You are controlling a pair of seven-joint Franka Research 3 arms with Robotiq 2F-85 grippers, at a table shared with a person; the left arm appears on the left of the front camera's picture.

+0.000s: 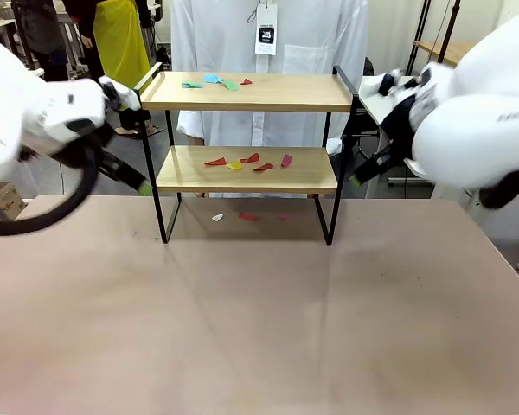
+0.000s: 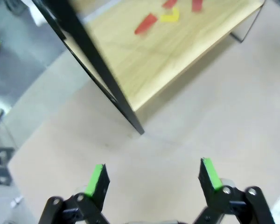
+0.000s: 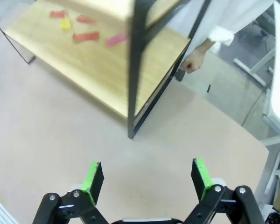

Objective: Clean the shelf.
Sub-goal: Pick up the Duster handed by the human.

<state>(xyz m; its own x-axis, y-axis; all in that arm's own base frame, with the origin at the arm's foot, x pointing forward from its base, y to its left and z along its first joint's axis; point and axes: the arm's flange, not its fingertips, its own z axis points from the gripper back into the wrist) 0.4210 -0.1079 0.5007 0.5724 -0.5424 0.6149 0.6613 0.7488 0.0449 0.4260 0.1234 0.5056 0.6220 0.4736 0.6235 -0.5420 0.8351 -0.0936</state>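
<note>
Front view: shelf (image 1: 303, 91) at 12 o'clock on table (image 1: 242, 328), coloured scraps (image 1: 251, 161) littering both boards. Left gripper (image 2: 154, 175) at its 9, right gripper (image 3: 147, 175) at its 3, both spread wide, holding nothing. Probably approach stage; next, lining up on one scrap for a fine pinch.

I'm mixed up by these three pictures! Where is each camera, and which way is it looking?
Front: between the arms, facing the shelf and the person beyond; left arm and right arm show.
Left wrist: on that arm, looking down past the open left hand at the lower board.
Right wrist: likewise, past the open right hand; a person's hand shows.
Shared: both wrist views see the lower board's scraps.
</note>
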